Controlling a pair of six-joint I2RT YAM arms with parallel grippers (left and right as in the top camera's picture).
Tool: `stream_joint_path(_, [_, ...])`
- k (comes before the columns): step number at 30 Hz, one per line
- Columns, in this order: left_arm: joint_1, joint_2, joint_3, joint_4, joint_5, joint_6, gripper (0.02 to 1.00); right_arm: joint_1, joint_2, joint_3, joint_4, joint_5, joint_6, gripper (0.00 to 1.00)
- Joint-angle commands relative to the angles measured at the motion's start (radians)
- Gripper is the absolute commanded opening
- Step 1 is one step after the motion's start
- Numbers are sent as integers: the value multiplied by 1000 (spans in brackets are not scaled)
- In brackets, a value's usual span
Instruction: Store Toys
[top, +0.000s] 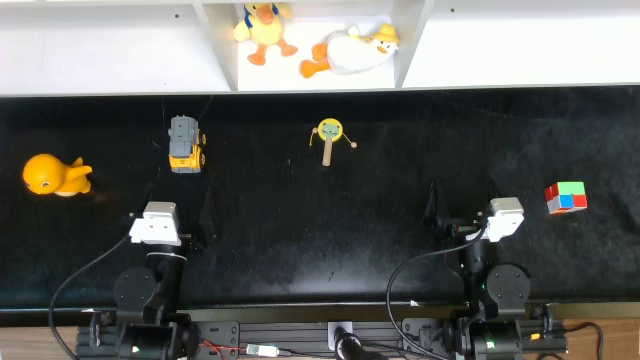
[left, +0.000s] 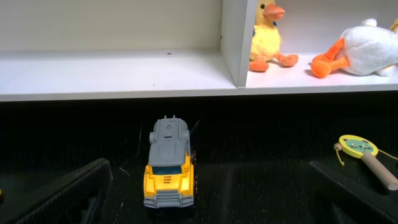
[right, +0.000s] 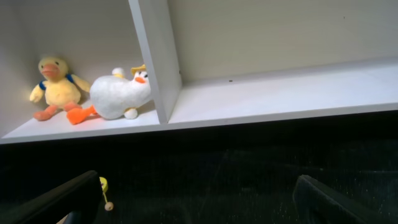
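The left gripper (left: 211, 186), wide open and empty, faces the truck (left: 168, 165) as its likely first pick for the shelf (left: 124, 68); the right gripper (right: 198, 186) hangs equally open and empty.

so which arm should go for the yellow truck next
Left. The yellow truck sits straight ahead of the open left gripper, on that arm's side of the table; the right gripper stands far off on the other side.
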Motion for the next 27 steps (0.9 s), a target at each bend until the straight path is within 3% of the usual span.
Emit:
stream_joint_path(1, [3, -11, -8, 1, 10, 15, 998, -1, -7, -13, 5, 4, 4, 996])
stream_joint_path(19, [3, -9, 1, -10, 6, 13, 998, -1, -7, -13, 5, 4, 4, 996])
stream_joint_path(27, [67, 151, 314, -362, -5, -33, 996, -1, -7, -13, 5, 4, 4, 996])
